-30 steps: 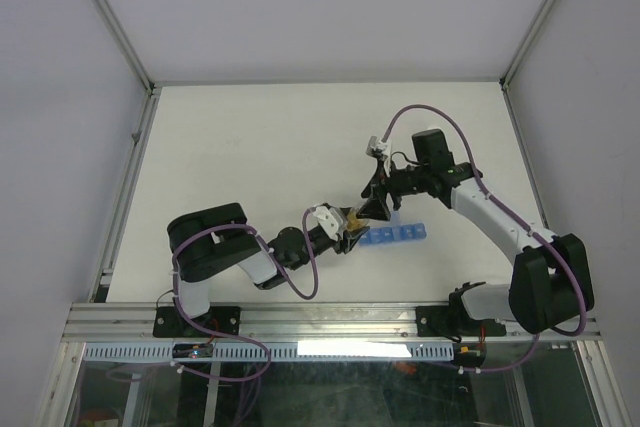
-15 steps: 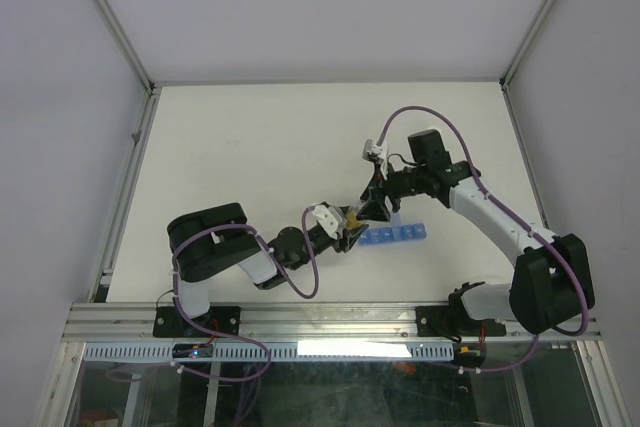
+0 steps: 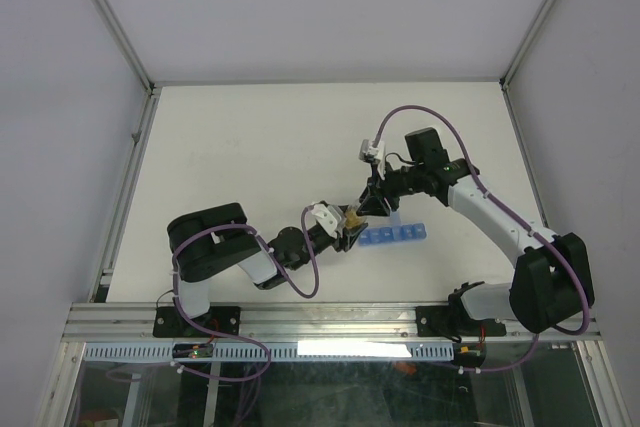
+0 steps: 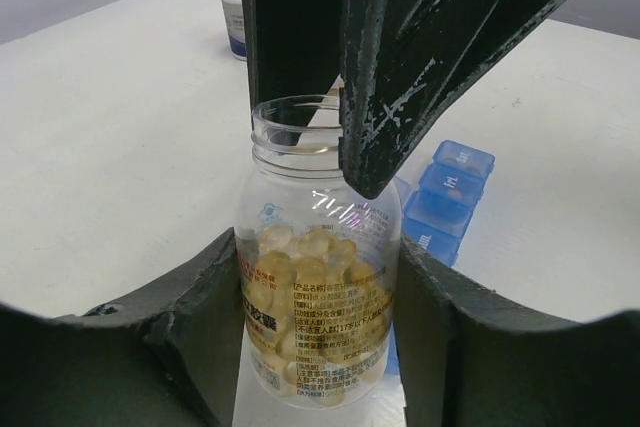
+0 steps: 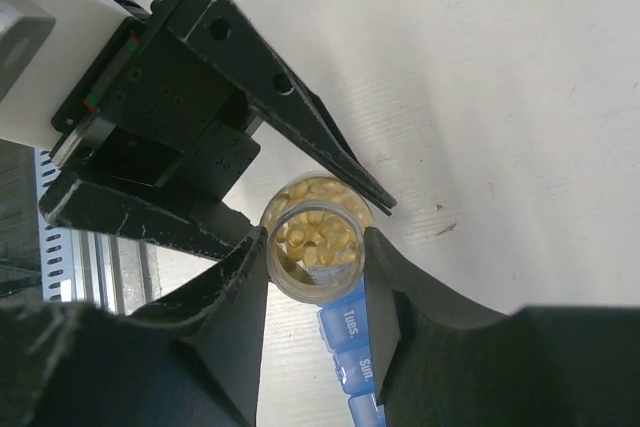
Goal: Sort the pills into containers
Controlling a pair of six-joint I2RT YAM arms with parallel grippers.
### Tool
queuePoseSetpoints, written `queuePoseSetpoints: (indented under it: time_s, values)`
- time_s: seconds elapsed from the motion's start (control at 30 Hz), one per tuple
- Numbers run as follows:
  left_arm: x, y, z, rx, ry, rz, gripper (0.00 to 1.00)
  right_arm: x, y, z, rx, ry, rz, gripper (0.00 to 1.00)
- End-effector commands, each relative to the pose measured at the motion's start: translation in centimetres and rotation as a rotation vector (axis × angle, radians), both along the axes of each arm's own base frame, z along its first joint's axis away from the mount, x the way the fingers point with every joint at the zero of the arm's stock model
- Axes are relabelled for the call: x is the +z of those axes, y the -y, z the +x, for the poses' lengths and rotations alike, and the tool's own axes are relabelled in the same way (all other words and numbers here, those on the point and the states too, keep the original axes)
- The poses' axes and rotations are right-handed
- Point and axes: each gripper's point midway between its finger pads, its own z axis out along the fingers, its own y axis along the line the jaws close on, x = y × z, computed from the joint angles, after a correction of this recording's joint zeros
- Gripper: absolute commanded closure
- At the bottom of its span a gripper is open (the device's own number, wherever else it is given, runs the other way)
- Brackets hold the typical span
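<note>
Right wrist: gripper (image 5: 316,247) flanking bottle (image 5: 315,232) rim

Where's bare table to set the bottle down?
Free: table between the arms and the far wall, and left of the left arm. Crowded: left gripper and right gripper meet at the pill bottle beside the organizer.

Clamped left end effector (image 4: 318,244) sits just beneath downward-pointing right end effector (image 5: 315,237).

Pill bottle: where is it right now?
Middle of the top view: the open pill bottle is gripped by the left gripper at the left end of the blue organizer, with the right gripper straddling its mouth from above.
</note>
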Motion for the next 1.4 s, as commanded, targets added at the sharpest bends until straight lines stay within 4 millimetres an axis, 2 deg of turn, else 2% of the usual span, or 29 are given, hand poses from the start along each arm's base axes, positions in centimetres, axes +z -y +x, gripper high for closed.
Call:
queuePoseSetpoints:
  time_s: [0.0, 0.13, 0.3, 0.5, 0.53, 0.63, 0.77, 1.0, 1.07, 1.2, 1.3, 1.37]
  values:
    - [8.5, -0.2, -0.6, -0.017, 0.128, -0.291, 0.44, 2.5, -0.7, 1.1, 0.003, 0.056, 0.04, 0.89]
    - [8.5, -0.5, -0.7, -0.017, 0.12, -0.296, 0.18, 2.8, -0.3, 1.9, -0.029, 0.053, 0.041, 0.92]
    - [8.6, -1.3, -1.0, -0.012, 0.11, -0.299, 0.01, 3.1, 0.8, 3.2, -0.095, 0.078, 0.019, 0.94]
    - [9.8, -3.8, -1.5, 0.025, 0.096, -0.317, 0.01, 2.2, 4.0, 7.5, -0.298, 0.214, -0.164, 0.94]
    - [10.5, -4.5, -1.5, 0.037, 0.093, -0.328, 0.01, 2.1, 4.5, 8.2, -0.326, 0.229, -0.188, 0.93]
    - [10.2, -4.6, -1.1, 0.021, 0.015, -0.268, 0.01, 1.5, 5.5, 9.9, -0.4, 0.258, -0.248, 0.92]
    - [9.3, -3.8, 0.2, 0.026, -0.1, -0.134, 0.01, 0.3, 6.0, 11.4, -0.459, 0.255, -0.29, 0.88]
    - [9.3, -4.2, 0.1, -0.012, -0.116, -0.158, 0.02, -1.2, 5.4, 12.6, -0.483, 0.223, -0.305, 0.82]
    - [9.2, -4.2, 0.1, -0.021, -0.119, -0.161, 0.02, -1.5, 5.2, 12.4, -0.473, 0.208, -0.301, 0.73]
    - [9.1, -4.1, 0.1, -0.04, -0.123, -0.164, 0.03, -1.6, 5.0, 11.9, -0.467, 0.19, -0.285, 0.44]
    - [9.0, -3.8, 0.1, -0.068, -0.13, -0.162, 0.03, -0.2, 4.9, 11.2, -0.462, 0.179, -0.233, 0.28]
    - [9.0, -3.4, 0.2, -0.092, -0.138, -0.16, 0.03, 1.1, 5.3, 10.8, -0.458, 0.173, -0.185, 0.24]
